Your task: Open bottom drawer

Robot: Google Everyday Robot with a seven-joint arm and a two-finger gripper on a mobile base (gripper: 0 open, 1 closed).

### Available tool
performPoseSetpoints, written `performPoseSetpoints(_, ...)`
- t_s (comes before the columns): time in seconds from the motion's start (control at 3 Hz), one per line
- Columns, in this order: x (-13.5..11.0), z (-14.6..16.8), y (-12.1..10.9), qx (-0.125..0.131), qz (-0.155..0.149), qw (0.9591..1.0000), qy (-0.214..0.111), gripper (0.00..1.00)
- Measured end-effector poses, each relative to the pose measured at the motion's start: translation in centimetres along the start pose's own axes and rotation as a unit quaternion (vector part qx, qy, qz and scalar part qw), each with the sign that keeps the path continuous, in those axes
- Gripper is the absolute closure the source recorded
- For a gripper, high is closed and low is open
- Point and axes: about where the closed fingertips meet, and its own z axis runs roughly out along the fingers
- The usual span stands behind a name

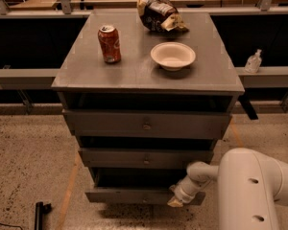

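The bottom drawer (129, 195) is the lowest of three grey drawers in the cabinet. Its front stands out a little further than the two above, with a dark gap over it. My gripper (175, 201) is at the right part of that drawer front, low down, on the end of the white arm (254, 190) that comes in from the lower right. Its yellowish tip touches or nearly touches the front. The drawer's knob (145, 200) is barely visible near the middle.
On the cabinet top (86, 71) stand a red soda can (109, 43), a white bowl (173, 55) and a crumpled chip bag (158, 12). A small bottle (253, 61) sits on the ledge at right. A black object (38, 214) lies on the speckled floor at lower left.
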Motion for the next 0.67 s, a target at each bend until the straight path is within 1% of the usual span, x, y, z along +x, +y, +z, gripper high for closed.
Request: performPoseSetpoints(0.67,-0.02,-0.12,-0.10,0.000,0.000,1.0000,0.000,0.39)
